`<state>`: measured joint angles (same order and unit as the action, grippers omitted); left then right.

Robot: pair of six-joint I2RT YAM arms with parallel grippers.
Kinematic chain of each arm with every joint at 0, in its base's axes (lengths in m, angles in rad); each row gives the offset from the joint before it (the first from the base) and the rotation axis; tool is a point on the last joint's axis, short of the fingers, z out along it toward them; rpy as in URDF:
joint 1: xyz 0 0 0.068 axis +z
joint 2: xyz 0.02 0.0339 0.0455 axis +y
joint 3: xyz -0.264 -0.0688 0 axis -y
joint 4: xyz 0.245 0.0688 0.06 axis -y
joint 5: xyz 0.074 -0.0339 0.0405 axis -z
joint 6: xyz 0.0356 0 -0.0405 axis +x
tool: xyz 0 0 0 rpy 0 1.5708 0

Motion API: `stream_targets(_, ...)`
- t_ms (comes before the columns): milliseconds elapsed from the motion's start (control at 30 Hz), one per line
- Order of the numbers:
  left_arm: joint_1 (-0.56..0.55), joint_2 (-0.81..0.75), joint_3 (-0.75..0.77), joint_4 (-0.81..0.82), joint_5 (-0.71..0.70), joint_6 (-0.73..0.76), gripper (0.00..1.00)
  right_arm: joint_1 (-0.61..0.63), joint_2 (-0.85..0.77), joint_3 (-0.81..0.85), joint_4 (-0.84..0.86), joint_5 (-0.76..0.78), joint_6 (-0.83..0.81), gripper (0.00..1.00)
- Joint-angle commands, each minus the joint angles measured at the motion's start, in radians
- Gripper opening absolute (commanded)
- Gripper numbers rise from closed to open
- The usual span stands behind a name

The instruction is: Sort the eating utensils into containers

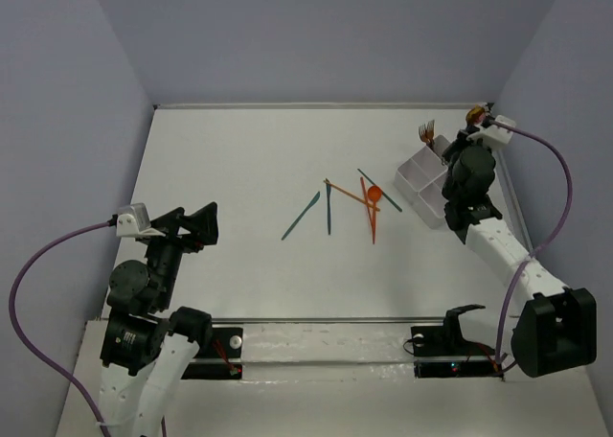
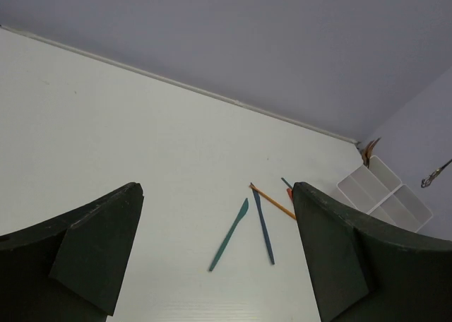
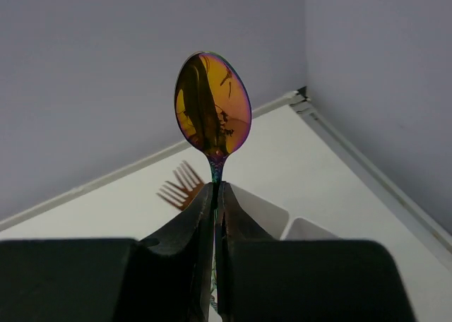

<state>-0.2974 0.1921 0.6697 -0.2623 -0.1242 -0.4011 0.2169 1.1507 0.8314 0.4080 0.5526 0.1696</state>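
Note:
My right gripper (image 3: 216,186) is shut on the thin handle of an orange iridescent spoon (image 3: 212,104), whose bowl stands upright above the fingertips. It hangs over the far right corner of the white tray (image 1: 421,173), while orange forks lean at the far left corner with their tines up. Several utensils lie mid-table: a teal knife (image 1: 301,216), a second teal utensil (image 1: 329,207), an orange spoon (image 1: 374,195) and crossed thin handles. My left gripper (image 2: 217,188) is open with nothing between its fingers, at the near left, well short of the teal knife (image 2: 230,234).
The right wall and back wall meet just behind the tray (image 3: 272,209). Purple cables (image 1: 560,183) loop from each wrist. A metal rail (image 1: 326,319) runs along the near edge between the arm bases.

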Motion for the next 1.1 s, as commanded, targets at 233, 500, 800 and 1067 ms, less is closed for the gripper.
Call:
stream_targets(233,-0.039,-0.025,-0.001,0.052,0.0,0.021,0.99,-0.215,0.185,-0.098,0.554,0.158,-0.15,0.07)
stream_targets(500,-0.057,-0.036,0.001,0.054,-0.005,0.021,0.99,-0.24,0.244,-0.123,0.528,0.132,-0.127,0.07)
stream_targets(800,-0.066,-0.036,0.001,0.052,-0.006,0.021,0.99,-0.24,0.267,-0.179,0.551,0.107,-0.114,0.07)
stream_targets(1067,-0.066,-0.033,0.001,0.051,-0.008,0.021,0.99,-0.192,0.302,-0.204,0.603,0.15,-0.157,0.1)
